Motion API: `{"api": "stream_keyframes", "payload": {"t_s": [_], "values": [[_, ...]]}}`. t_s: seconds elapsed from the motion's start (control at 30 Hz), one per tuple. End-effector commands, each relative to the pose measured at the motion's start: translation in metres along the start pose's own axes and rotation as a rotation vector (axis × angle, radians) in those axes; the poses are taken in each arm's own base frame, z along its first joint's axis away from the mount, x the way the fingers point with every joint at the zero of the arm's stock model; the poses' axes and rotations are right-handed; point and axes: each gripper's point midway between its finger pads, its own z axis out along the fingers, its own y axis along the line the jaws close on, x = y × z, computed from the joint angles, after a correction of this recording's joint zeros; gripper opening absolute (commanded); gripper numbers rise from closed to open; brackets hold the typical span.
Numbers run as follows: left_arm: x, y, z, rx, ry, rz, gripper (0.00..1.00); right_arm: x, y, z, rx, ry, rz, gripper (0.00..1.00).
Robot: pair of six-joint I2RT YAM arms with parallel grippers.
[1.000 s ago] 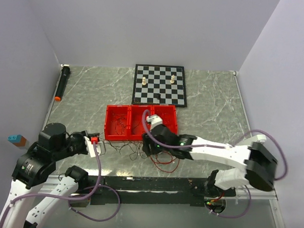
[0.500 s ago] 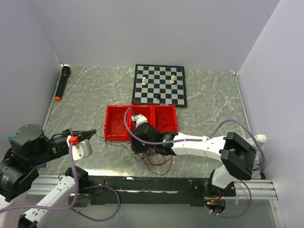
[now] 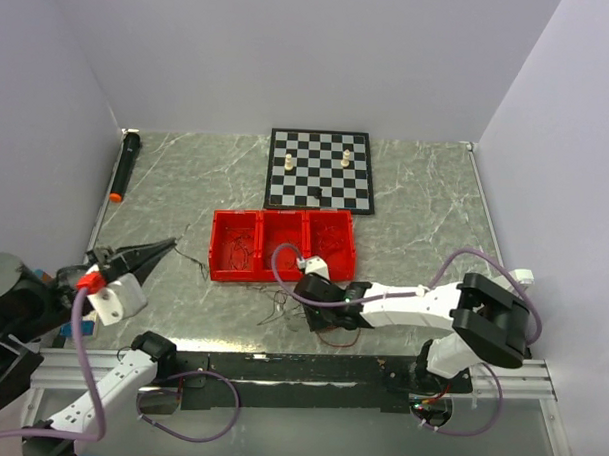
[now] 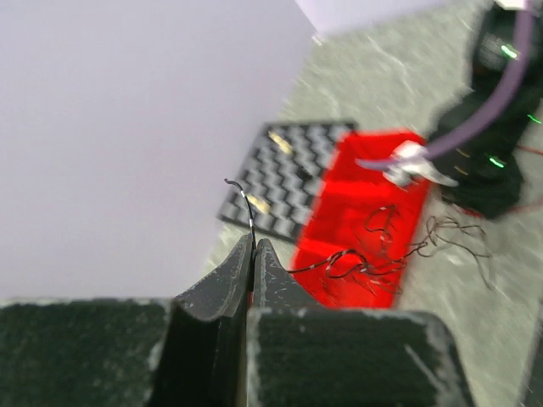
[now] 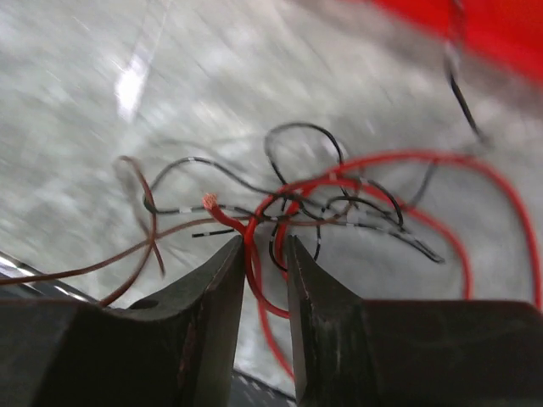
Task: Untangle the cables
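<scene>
Where the near wall of the red tray meets the table, the cables lie in one loose tangle of thin red and dark strands. A wide red loop spreads toward the near edge, and a few more thin strands show inside the tray, which has three compartments. One dark strand runs leftward out of the tangle to the left gripper, whose fingers are clenched on it; in the left wrist view a short end of it pokes out past the closed tips. That arm is drawn back and lifted at the left edge, with its gripper pointing across toward the tray. The right arm reaches low from the right side, and the right gripper is tipped down into the tangle. Its fingers stand a narrow gap apart with a red strand between them, the gap wider than the strand. Beyond the tray sits one chessboard carrying two pale pieces and one dark piece. One black cylinder with an orange end lies along the left wall.
</scene>
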Motion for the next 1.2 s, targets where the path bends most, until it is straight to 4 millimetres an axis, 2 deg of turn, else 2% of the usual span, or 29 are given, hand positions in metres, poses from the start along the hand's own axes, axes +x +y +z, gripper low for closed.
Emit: {"api": "stream_keyframes", "payload": {"t_s": [0.0,0.07,0.1,0.13,0.17,0.3,0.37,0.47,0.5,0.53,0.57,0.63,0.7,0.77,0.8,0.9,1.0,1.17], "values": [[-0.045,0.046,-0.011,-0.210,-0.136,0.045,0.01,0.026,-0.033,-0.014,0.106,0.022,0.057,0.32],[-0.059,0.069,-0.023,-0.350,-0.199,0.085,0.01,0.037,-0.044,-0.016,0.137,0.041,0.077,0.30],[-0.075,0.082,-0.037,-0.444,-0.264,0.120,0.01,0.044,-0.051,-0.017,0.160,0.052,0.092,0.29],[-0.074,0.087,-0.038,-0.486,-0.272,0.120,0.01,0.048,-0.055,-0.019,0.173,0.055,0.104,0.29],[-0.085,0.097,-0.048,-0.554,-0.318,0.147,0.02,0.054,-0.061,-0.019,0.190,0.062,0.112,0.29],[-0.105,0.125,-0.076,-0.744,-0.370,0.224,0.02,0.061,-0.064,-0.021,0.177,0.054,0.152,0.27],[-0.118,0.144,-0.099,-0.897,-0.412,0.265,0.01,0.063,-0.066,-0.020,0.188,0.061,0.159,0.26],[-0.131,0.166,-0.127,-1.081,-0.448,0.293,0.06,0.067,-0.068,-0.019,0.208,0.080,0.168,0.26],[-0.131,0.172,-0.130,-1.103,-0.443,0.260,0.08,0.067,-0.068,-0.020,0.206,0.080,0.171,0.25],[-0.126,0.175,-0.120,-1.065,-0.405,0.221,0.08,0.065,-0.066,-0.021,0.197,0.072,0.169,0.25],[-0.120,0.172,-0.106,-0.989,-0.362,0.186,0.06,0.059,-0.062,-0.023,0.175,0.053,0.163,0.26],[-0.107,0.150,-0.072,-0.777,-0.309,0.142,0.06,0.035,-0.049,-0.033,0.102,-0.029,0.143,0.30],[-0.100,0.105,-0.038,-0.501,-0.316,0.175,0.07,-0.001,-0.027,-0.054,-0.026,-0.163,0.114,0.38],[-0.091,0.072,-0.023,-0.340,-0.328,0.199,0.06,-0.035,-0.003,-0.078,-0.147,-0.276,0.066,0.49],[-0.088,0.062,-0.019,-0.294,-0.338,0.189,0.05,-0.051,0.008,-0.091,-0.195,-0.326,0.036,0.54],[-0.080,0.049,-0.009,-0.225,-0.331,0.178,0.04,-0.081,0.033,-0.120,-0.300,-0.409,-0.032,0.61],[-0.068,0.039,0.001,-0.161,-0.303,0.178,0.04,-0.102,0.054,-0.143,-0.396,-0.476,-0.079,0.65],[-0.044,0.012,0.016,-0.032,-0.278,0.218,0.05,-0.102,0.094,-0.160,-0.637,-0.521,-0.128,0.70]]}}
